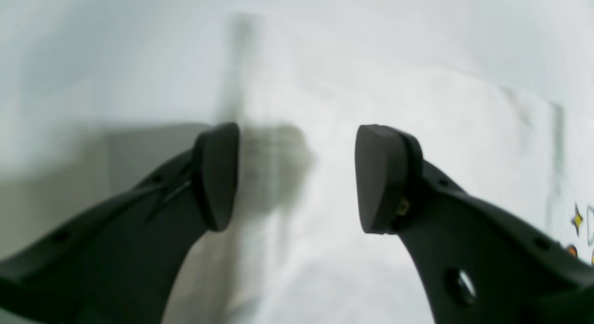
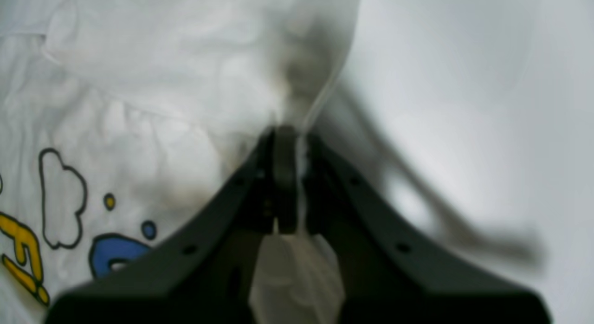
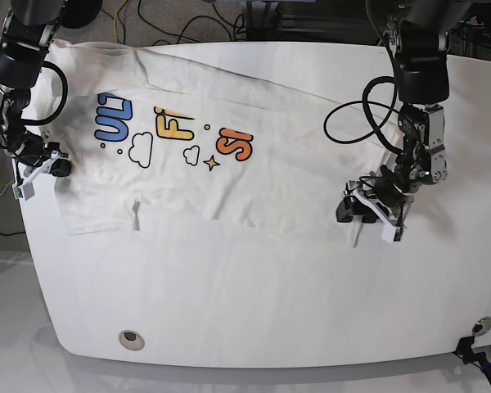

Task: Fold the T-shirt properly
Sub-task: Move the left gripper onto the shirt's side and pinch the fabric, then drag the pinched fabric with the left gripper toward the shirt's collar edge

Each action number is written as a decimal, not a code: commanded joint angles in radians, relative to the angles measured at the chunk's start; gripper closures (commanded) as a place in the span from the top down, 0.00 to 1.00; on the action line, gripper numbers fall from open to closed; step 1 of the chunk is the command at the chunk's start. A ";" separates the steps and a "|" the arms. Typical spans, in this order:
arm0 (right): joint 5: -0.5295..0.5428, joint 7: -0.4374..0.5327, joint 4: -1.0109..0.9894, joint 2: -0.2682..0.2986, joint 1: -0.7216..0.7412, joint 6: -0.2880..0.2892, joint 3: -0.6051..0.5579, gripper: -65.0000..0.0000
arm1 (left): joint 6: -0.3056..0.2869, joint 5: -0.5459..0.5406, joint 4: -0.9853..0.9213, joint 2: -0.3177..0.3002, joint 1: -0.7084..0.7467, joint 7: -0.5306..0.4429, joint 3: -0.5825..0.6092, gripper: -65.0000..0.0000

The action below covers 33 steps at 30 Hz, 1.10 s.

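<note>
The T-shirt [image 3: 229, 172] lies spread across the far half of the white tabletop [image 3: 254, 303], print side up, its far side doubled over so the lettering is cut off: from the base view only blue "UL", yellow "FI" and orange "SI" can be read, with small outlined clouds and a yellow star beneath them. The right tool [image 3: 56, 166], at that view's left, sits at the shirt's edge; its own wrist camera shows what the base view cannot, the fingers pressed together on a thin fold of white cloth that rises between them and bunches behind them. That same close view catches a cloud outline, a yellow dot, a blue dot and fragments of the yellow and blue letters, too partial to read there. The left tool [image 3: 357, 208], on the base view's right, hangs at the shirt's other end with its pads [image 1: 218, 175] well apart and nothing between them; the left wrist view shows blurred white cloth below and a small yellow star at the frame's right edge.
</note>
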 commanded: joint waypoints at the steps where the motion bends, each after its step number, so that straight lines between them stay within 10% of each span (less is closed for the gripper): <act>1: 0.001 0.001 0.011 0.024 0.014 0.006 0.002 0.00 | -0.004 0.002 0.009 0.014 -0.018 0.021 0.012 0.56; 16: -0.019 -0.001 0.052 0.024 0.012 0.006 0.002 0.00 | -0.004 0.002 0.133 0.019 0.022 0.021 -0.028 0.56; 33: -0.056 -0.001 0.066 0.004 0.014 0.006 0.002 0.00 | -0.005 0.005 0.696 -0.009 0.320 0.076 -0.052 0.56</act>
